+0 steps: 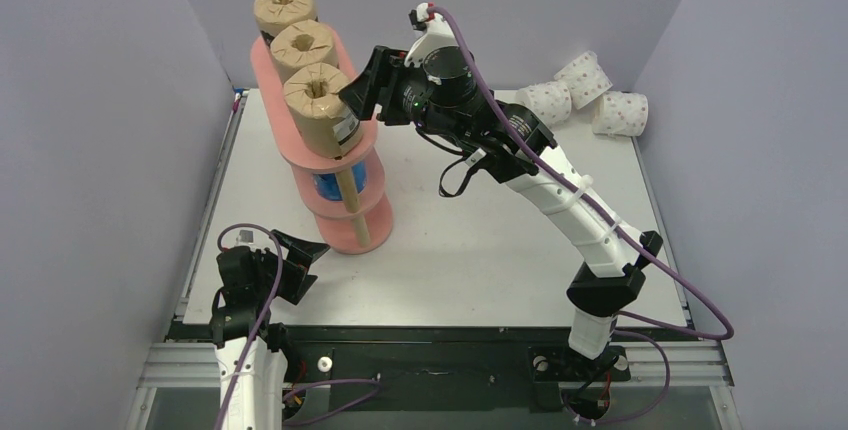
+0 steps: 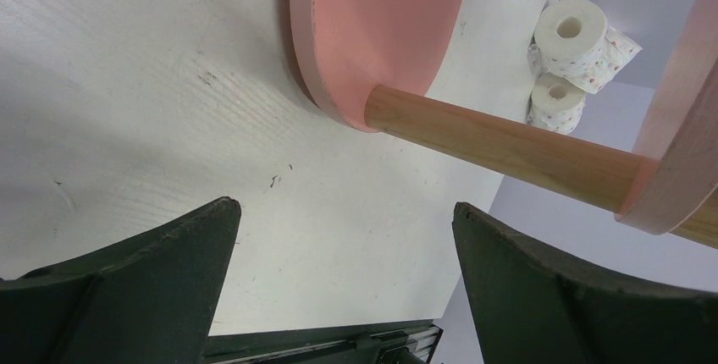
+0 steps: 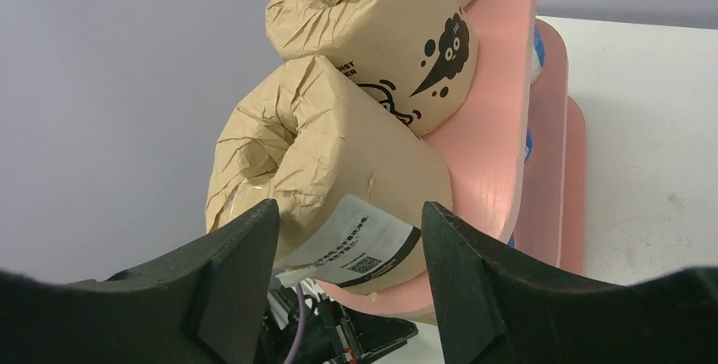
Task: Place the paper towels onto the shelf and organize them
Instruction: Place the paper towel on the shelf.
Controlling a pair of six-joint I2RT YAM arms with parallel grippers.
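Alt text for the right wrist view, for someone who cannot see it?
Brown paper towels line the top board of the pink shelf; the right hand, fingers apart, faces the nearest roll without gripping it.

The shelf [image 1: 372, 225] is packed on top with three brown rolls [image 1: 302, 48] in a row, so there is no gap for you there. Bare table [image 1: 480, 240] lies open between the shelf and the dotted rolls [image 1: 583, 78] (far right corner). A wooden post [image 2: 508, 148] crosses ahead of your left gripper [image 2: 345, 207].
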